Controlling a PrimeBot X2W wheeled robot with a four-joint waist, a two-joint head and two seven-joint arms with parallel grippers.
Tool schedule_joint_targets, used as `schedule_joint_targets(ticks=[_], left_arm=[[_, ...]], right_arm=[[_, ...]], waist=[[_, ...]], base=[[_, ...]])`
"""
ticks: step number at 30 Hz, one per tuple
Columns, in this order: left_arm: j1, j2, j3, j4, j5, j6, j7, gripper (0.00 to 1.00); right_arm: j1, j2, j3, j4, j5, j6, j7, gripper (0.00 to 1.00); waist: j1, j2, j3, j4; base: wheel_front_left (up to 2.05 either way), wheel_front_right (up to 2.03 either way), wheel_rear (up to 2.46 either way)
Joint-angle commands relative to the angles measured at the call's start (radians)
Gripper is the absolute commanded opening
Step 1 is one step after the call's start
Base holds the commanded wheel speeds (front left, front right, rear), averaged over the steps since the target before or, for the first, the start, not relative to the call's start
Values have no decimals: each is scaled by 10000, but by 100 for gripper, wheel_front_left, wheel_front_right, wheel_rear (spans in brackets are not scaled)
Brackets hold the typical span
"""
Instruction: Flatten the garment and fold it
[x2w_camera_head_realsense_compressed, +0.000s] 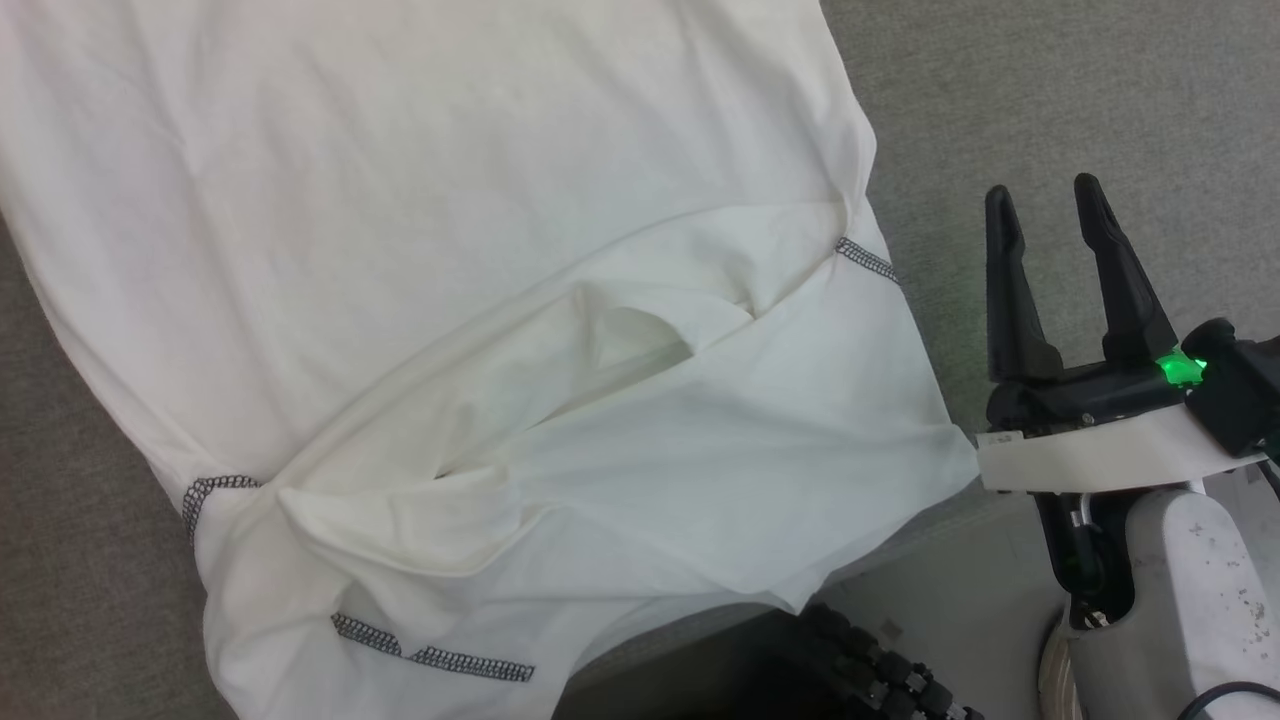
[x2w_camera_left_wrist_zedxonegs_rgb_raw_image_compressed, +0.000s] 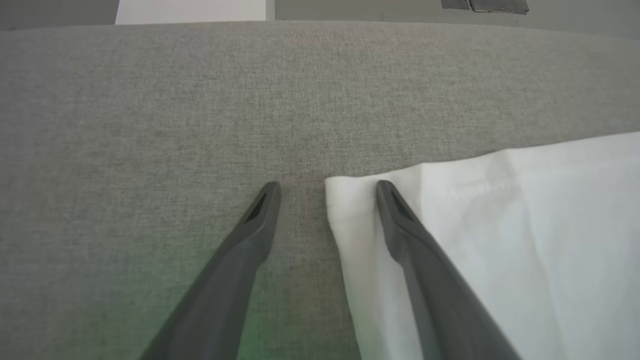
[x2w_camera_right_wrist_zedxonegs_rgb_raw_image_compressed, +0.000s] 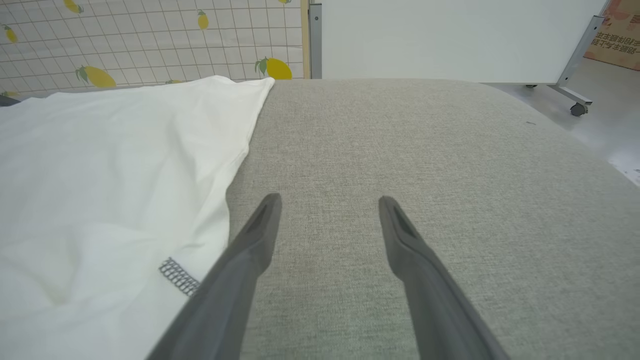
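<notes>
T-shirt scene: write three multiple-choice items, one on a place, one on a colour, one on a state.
1. Where is the right gripper relative to the T-shirt?
A. On it.
B. Beside it, over the grey surface.
C. Under it.

2. What colour is the light on the right gripper?
A. Red.
B. Blue.
C. Green.

3. How is the left gripper?
A. Open.
B. Shut on the T-shirt.
C. Shut, empty.

Answers:
1 B, the head view shows it over the bare surface to the right of the T-shirt.
2 C, the light glows green at the gripper's base.
3 A, its wrist view shows the jaws apart, with the T-shirt's corner lying under one.
</notes>
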Motion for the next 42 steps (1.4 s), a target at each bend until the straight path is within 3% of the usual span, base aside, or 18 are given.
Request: schedule_joint_targets(ticks=[1,2,3,9,14,17,22,27,33,42], left_arm=[[256,-37,-133,144,-74,60,347,88],[283,-33,-135,69,-95,110,459,34],[308,-10,-173,0,-82,114,539,0],[420,71,-320,-436,-9,71,507,0],[367,-101,-648,-752,16,-389,21,0],[247,-350,-780,-888,-55,-621,-370,0],[-34,-894,-1003,-1021,-118,-1081,-1554,0],[-266,-1410,-1217,-1247,-145,-1463,-2685,0],[-296,-2001,-1503,-1554,-237,-1800,-3671,0],[-339,-2308,-1762,-1986,-278,-1944,-4108,0]], right_arm=[[-194,44,5,32,38,-15,-98,100],[-211,46,6,39,33,-15,-102,100],[-238,47,13,41,22,-15,-101,100],[-892,-26,25,-161,-186,-15,227,100],[-2730,-398,2,-81,-70,-15,1584,100],[-4173,-487,-129,516,116,-15,2745,100],[-6796,-410,-644,2499,332,-15,4696,100],[-8738,-284,-1248,4660,-639,-15,6019,100],[-10297,-269,-2563,6248,-2261,-15,7268,100],[-11586,-130,-5127,6740,-4215,-15,8940,100]], waist=[[-1,0,100,-75],[-1,0,107,-65],[-1,0,113,-55],[-1,0,114,111],[-1,0,115,524],[-1,0,161,821],[-1,0,225,1487],[-1,0,317,2242],[-1,0,553,3252],[-1,0,1170,4236]], base=[[0,0,0],[0,0,0],[0,0,0],[0,0,0],[0,0,0],[0,0,0],[0,0,0],[0,0,0],[0,0,0],[0,0,0]])
